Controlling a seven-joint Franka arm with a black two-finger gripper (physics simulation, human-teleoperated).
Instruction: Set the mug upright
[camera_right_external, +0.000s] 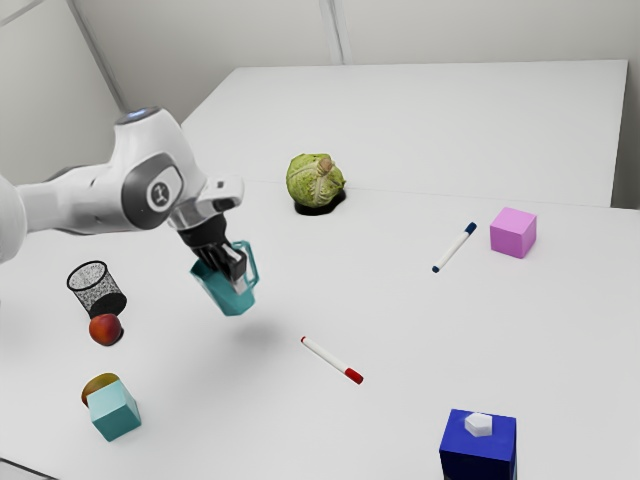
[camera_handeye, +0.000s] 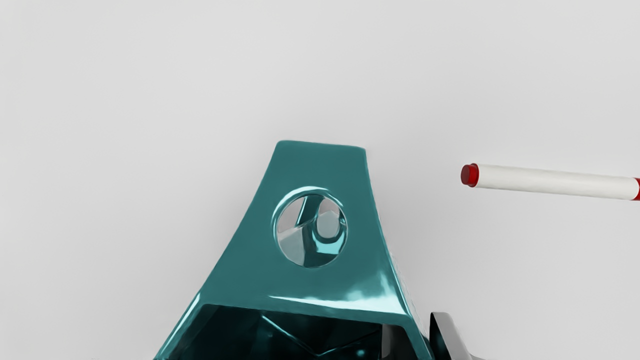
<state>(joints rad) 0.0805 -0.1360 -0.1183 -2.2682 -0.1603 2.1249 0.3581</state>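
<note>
One gripper (camera_right_external: 236, 276), exterior view, holds the mug (camera_right_external: 227, 297) above the table (camera_right_external: 400, 310); a soft shadow lies on the surface below, apart from the mug. The mug is tilted, its mouth toward the gripper and its base slanting down toward the exterior view's right; the handle (camera_right_external: 252, 264) stands on that same side. The fingers are clamped on the mug's wall: in the wrist view, one finger (camera_handeye: 451, 337) lies along the outside of the wall near the mouth, and the other shows within the mouth, the wall between them. The rest of the body extends out beyond the fingertips.

Other objects, exterior view. Red pen (camera_right_external: 330, 359): on the table near the mug, toward the exterior view's right, touching neither mug nor gripper. Blue pen (camera_right_external: 455, 248): well apart from the mug, near the pink block (camera_right_external: 512, 233). Cabbage (camera_right_external: 314, 180): beyond the mug. Wire cup (camera_right_external: 96, 288): at the exterior view's left, tilted, with the apple (camera_right_external: 105, 329) just beside it. Teal block (camera_right_external: 114, 410): in front of a yellow fruit (camera_right_external: 98, 384), partly hiding it. Blue block (camera_right_external: 478, 448): at the near edge of the view, a white lump (camera_right_external: 479, 425) on top.
</note>
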